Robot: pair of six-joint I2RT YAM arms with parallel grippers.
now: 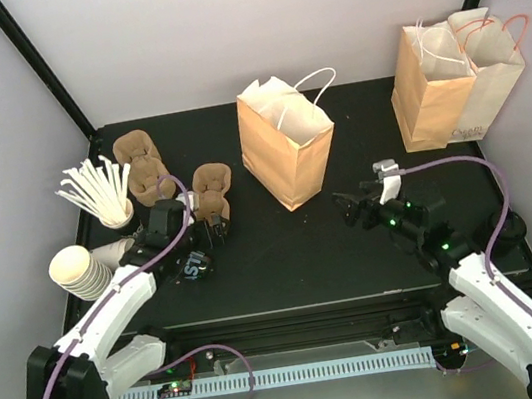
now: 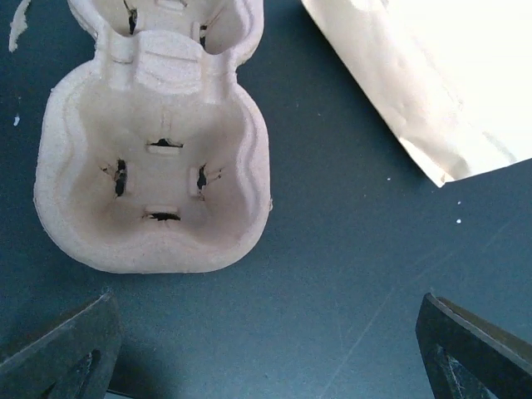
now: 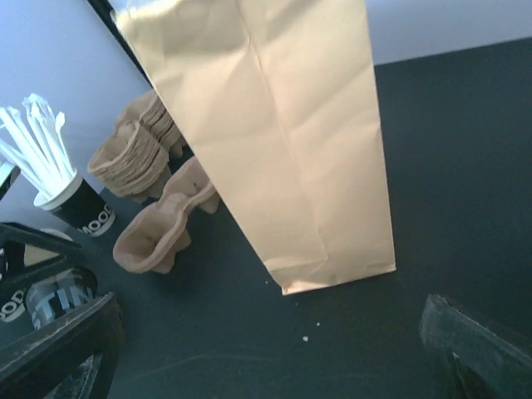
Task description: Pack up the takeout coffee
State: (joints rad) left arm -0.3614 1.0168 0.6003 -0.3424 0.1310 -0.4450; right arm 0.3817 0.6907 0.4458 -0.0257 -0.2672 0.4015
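The takeout coffee (image 1: 196, 265), a cup with a black printed band, stands on the black table just beside my left arm's wrist. It also shows at the left edge of the right wrist view, the takeout coffee (image 3: 60, 297) partly cut off. My left gripper (image 1: 210, 231) hangs open over the near end of a brown pulp carrier (image 1: 212, 193). In the left wrist view the carrier (image 2: 154, 183) lies ahead of the open left gripper (image 2: 266, 353), with nothing between the fingers. My right gripper (image 1: 351, 208) is open and empty, facing the middle paper bag (image 3: 291, 141).
An open brown paper bag (image 1: 285, 141) stands mid-table, and two more bags (image 1: 454, 78) at the back right. A stack of pulp carriers (image 1: 142, 163), a cup of white stirrers (image 1: 103, 195) and a standing stack of lidless cups (image 1: 80, 271) crowd the left side.
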